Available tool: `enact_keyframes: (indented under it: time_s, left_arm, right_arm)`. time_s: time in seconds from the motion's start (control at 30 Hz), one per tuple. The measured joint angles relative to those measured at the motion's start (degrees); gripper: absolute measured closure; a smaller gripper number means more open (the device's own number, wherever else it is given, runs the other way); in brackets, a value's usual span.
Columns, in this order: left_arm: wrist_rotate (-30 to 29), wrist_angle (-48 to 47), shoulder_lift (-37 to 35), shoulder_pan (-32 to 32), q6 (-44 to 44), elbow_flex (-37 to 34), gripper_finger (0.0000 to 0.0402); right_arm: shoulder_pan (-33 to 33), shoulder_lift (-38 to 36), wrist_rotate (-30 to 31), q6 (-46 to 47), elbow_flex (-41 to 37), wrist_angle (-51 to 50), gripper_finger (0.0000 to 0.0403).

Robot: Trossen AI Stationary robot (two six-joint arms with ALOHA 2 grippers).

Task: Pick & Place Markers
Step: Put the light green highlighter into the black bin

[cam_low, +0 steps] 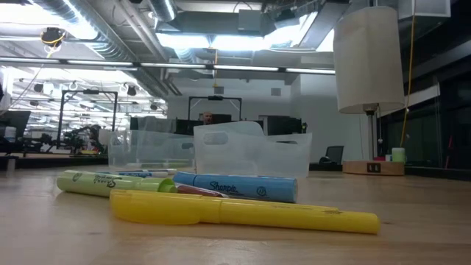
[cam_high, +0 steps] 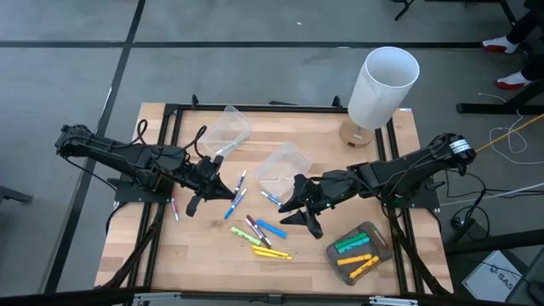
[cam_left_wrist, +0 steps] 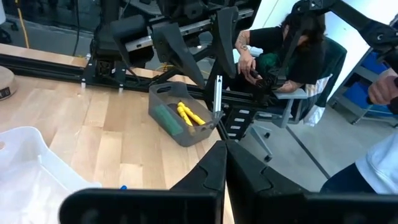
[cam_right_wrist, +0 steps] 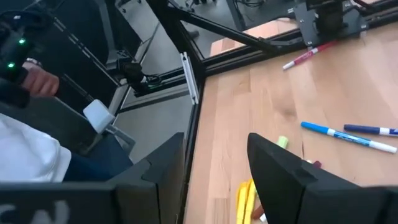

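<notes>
Several markers lie loose on the wooden table's middle: white ones with blue caps (cam_high: 237,184), a light blue one (cam_high: 272,229), a maroon one (cam_high: 255,229) and yellow ones (cam_high: 272,252). The low view shows a yellow marker (cam_low: 243,210), a blue one (cam_low: 235,186) and a green one (cam_low: 110,182) lying flat. My left gripper (cam_high: 195,204) is shut with nothing in it, left of the markers; its fingers meet in the left wrist view (cam_left_wrist: 224,165). My right gripper (cam_high: 299,217) stands open above the table, just right of the markers, its fingers (cam_right_wrist: 273,168) apart with nothing between them.
A grey tray (cam_high: 381,246) at the near right holds green and yellow markers. Two clear tubs (cam_high: 229,127) (cam_high: 282,163) stand behind the markers. A white cylinder (cam_high: 382,85) on a wooden base stands at the far right. A pink marker (cam_high: 174,208) lies by the left arm's frame.
</notes>
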Motion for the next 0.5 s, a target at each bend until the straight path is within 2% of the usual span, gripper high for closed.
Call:
enact_keyframes:
  time_s: [0.13, 0.3, 0.5]
  left_arm:
    - [0.3, -0.1, 0.0, 0.0, 0.0, 0.0, 0.04]
    - [5.2, -1.1, 0.0, 0.0, 0.8, 0.0, 0.0396]
    - [7.1, -6.8, 0.0, -2.0, -2.0, 0.0, 0.0398]
  right_arm:
    - [0.5, 1.0, 1.3, 3.0, 0.3, 0.0, 0.0229]
    - [1.6, 2.2, 1.4, 4.6, 0.4, -1.8, 0.0229]
    - [3.2, 4.3, 1.3, 4.6, 0.4, -5.5, 0.0229]
